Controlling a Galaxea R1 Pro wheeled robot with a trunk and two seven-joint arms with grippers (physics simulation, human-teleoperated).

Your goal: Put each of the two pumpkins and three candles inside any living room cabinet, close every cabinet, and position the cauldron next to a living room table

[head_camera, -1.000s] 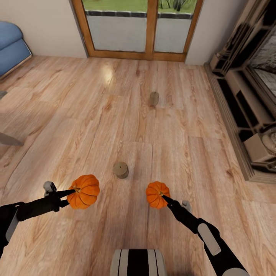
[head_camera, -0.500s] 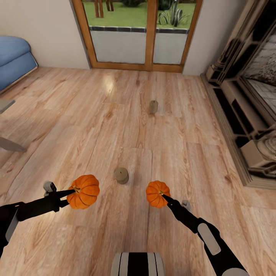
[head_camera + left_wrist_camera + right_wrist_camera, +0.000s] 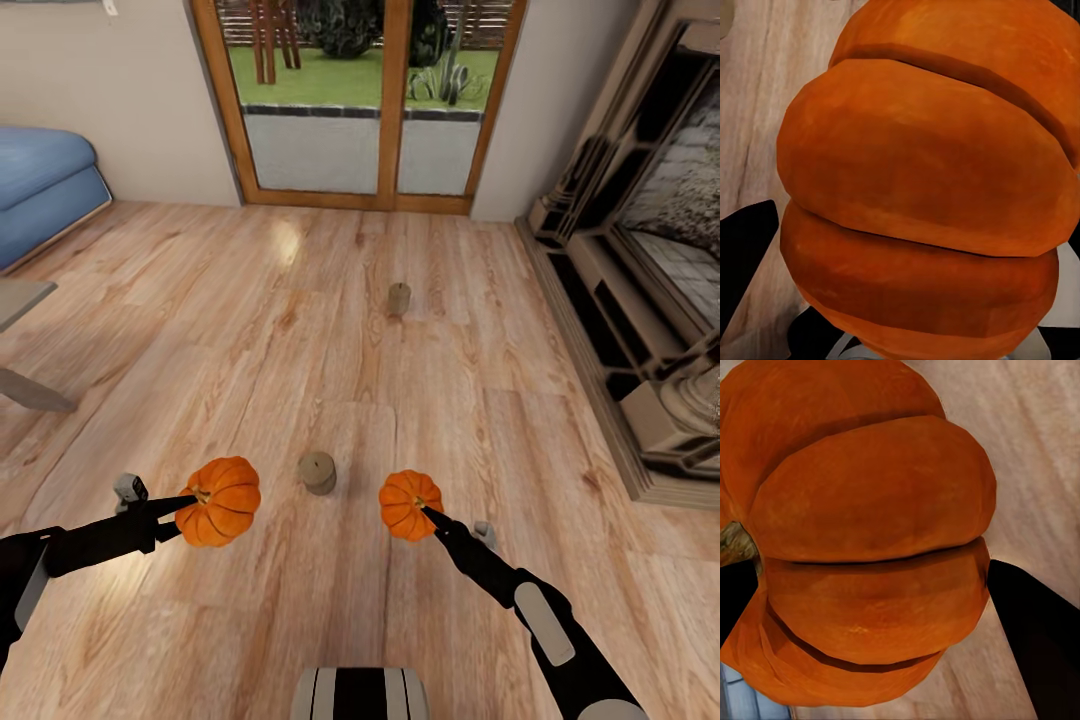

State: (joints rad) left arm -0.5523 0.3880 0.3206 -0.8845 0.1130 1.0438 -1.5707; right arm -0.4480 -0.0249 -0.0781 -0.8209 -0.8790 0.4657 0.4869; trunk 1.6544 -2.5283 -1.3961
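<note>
The whole view has tipped up since a moment ago, showing more garden through the glass doors (image 3: 360, 100); arms and pumpkins sit unchanged. The left gripper (image 3: 185, 503) holds one pumpkin (image 3: 220, 500) above the wooden floor (image 3: 200, 330), fingers closed on it; the right gripper (image 3: 428, 514) clasps the other pumpkin (image 3: 408, 504). One candle (image 3: 317, 472) stands on the floor between them, another candle (image 3: 399, 297) farther off toward the doors. The fingertips are in view against the fruit. A blue sofa (image 3: 45, 190) is cut off at the edge.
</note>
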